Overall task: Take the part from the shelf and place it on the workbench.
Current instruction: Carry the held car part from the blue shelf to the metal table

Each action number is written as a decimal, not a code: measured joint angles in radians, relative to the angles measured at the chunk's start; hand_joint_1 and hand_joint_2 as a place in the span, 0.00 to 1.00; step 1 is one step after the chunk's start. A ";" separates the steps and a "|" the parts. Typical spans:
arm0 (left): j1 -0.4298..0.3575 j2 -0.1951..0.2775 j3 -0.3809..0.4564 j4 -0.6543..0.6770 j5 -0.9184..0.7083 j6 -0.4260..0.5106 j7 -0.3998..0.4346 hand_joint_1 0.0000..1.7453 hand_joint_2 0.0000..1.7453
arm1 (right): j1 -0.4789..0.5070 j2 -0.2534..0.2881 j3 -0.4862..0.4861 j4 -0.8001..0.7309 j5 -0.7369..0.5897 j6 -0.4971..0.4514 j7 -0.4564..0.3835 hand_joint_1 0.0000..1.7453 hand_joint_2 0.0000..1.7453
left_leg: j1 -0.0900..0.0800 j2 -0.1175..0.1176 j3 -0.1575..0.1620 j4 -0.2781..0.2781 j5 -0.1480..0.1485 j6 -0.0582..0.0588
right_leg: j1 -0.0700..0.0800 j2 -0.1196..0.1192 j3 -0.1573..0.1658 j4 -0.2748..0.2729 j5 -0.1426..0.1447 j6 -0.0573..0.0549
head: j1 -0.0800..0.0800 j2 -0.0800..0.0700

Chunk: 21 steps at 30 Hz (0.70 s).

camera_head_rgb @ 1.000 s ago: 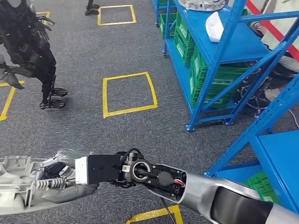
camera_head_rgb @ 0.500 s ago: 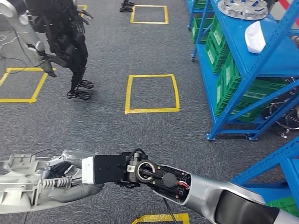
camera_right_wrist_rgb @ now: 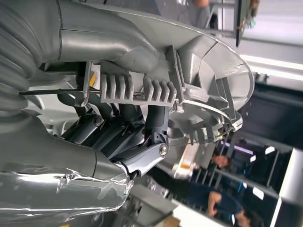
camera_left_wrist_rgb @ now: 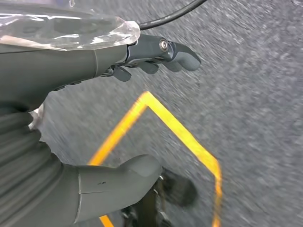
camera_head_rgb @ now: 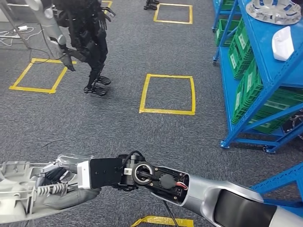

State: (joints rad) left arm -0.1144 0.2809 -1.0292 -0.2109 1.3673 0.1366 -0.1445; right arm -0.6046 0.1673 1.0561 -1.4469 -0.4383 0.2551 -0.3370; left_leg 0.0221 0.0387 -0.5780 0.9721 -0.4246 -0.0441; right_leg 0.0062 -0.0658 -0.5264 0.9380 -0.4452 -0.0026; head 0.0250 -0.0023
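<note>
The part [camera_head_rgb: 18, 189] is a pale grey cast metal piece with ribs and a spring-like detail, low at the left of the head view. My right arm reaches across the bottom of that view, and my right hand [camera_head_rgb: 60, 172] grips the part at its near end. In the right wrist view the dark fingers [camera_right_wrist_rgb: 118, 137] curl around the ribbed part [camera_right_wrist_rgb: 200, 75], which hides most of them. My left hand [camera_left_wrist_rgb: 71, 66] hangs over the grey carpet, thumb and fingers apart with nothing between them.
A blue shelf [camera_head_rgb: 271, 61] with green crates [camera_head_rgb: 246, 90], a white object [camera_head_rgb: 282, 42] and a round metal part [camera_head_rgb: 273, 9] stands at the right. A black robot [camera_head_rgb: 89, 38] stands far left. Yellow tape squares [camera_head_rgb: 168, 94] mark the carpet. People [camera_right_wrist_rgb: 221, 203] stand nearby.
The whole scene has slid to the right as the camera turned left; the blue shelf now sits at the right edge. My right hand still holds the part in the same place.
</note>
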 joint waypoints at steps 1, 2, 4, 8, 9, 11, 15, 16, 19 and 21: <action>-0.001 -0.001 0.010 0.000 0.002 -0.010 -0.007 0.00 1.00 | 0.000 0.000 0.000 0.000 0.000 0.002 -0.001 0.97 1.00 | -0.003 0.005 0.012 -0.024 0.004 0.007 | 0.003 -0.006 0.000 0.003 -0.003 0.004 | 0.001 0.000; -0.001 -0.002 0.018 0.000 0.004 -0.017 -0.010 0.00 1.00 | 0.000 0.000 0.000 0.000 0.000 0.003 -0.002 0.97 1.00 | -0.006 -0.001 0.011 -0.026 0.003 0.015 | 0.006 -0.011 0.001 0.004 -0.005 0.008 | 0.003 0.000; 0.003 -0.002 0.032 0.000 0.005 -0.027 -0.012 0.00 1.00 | 0.000 0.000 0.000 0.000 0.000 0.006 -0.003 0.97 1.00 | -0.003 -0.017 0.010 -0.027 0.004 0.028 | 0.003 -0.012 0.003 0.011 -0.014 0.017 | 0.007 0.000; 0.003 -0.003 0.050 0.000 0.002 -0.034 -0.009 0.00 1.00 | 0.001 0.000 -0.001 0.000 0.000 0.012 -0.008 0.97 1.00 | 0.000 -0.046 0.011 -0.029 0.008 0.048 | -0.004 0.054 -0.085 0.215 -0.128 0.034 | 0.017 0.000; 0.004 -0.003 0.053 0.000 0.000 -0.035 -0.008 0.00 1.00 | 0.002 0.000 -0.001 0.001 0.000 0.013 -0.009 0.97 1.00 | -0.001 -0.055 0.011 -0.029 0.008 0.049 | -0.004 0.059 -0.119 0.288 -0.156 0.034 | 0.021 0.000; 0.004 -0.004 0.061 0.000 -0.003 -0.037 -0.006 0.00 1.00 | 0.005 0.000 -0.001 0.002 0.000 0.013 -0.010 0.97 1.00 | -0.004 -0.078 0.011 -0.029 0.009 0.050 | -0.003 0.062 -0.143 0.332 -0.153 0.029 | 0.026 0.000; 0.003 -0.009 0.070 0.000 -0.013 -0.034 -0.001 0.00 1.00 | 0.006 0.000 -0.001 0.003 0.000 0.015 -0.012 0.97 1.00 | -0.008 -0.125 0.012 -0.027 0.010 0.046 | -0.001 0.116 -0.026 0.074 -0.020 0.001 | 0.031 0.000; 0.003 -0.011 0.071 0.000 -0.013 -0.032 -0.001 0.00 1.00 | 0.006 0.000 -0.001 0.003 0.000 0.015 -0.012 0.97 1.00 | -0.007 -0.134 0.010 -0.027 0.012 0.043 | 0.001 0.129 -0.008 0.033 -0.008 -0.003 | 0.031 0.000; 0.010 -0.012 0.072 0.000 -0.012 -0.029 -0.003 0.00 1.00 | 0.006 0.000 -0.001 0.003 0.000 0.014 -0.012 0.97 1.00 | -0.001 -0.157 0.001 -0.030 0.017 0.027 | -0.001 0.114 0.002 0.006 -0.002 -0.007 | 0.031 0.000; 0.011 -0.013 0.072 0.000 -0.012 -0.028 0.000 0.00 1.00 | 0.005 0.001 -0.001 0.003 0.000 0.014 -0.011 0.97 1.00 | -0.004 -0.124 -0.019 0.007 -0.008 0.019 | -0.006 0.091 0.009 -0.011 0.007 -0.013 | 0.024 0.000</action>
State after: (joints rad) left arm -0.1032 0.2674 -0.9571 -0.2110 1.3551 0.1087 -0.1447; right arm -0.5991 0.1681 1.0547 -1.4435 -0.4383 0.2694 -0.3485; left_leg 0.0183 -0.0853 -0.5968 0.9788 -0.4327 -0.0255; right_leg 0.0000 0.0257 -0.5173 0.9269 -0.4383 -0.0160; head 0.0493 -0.0023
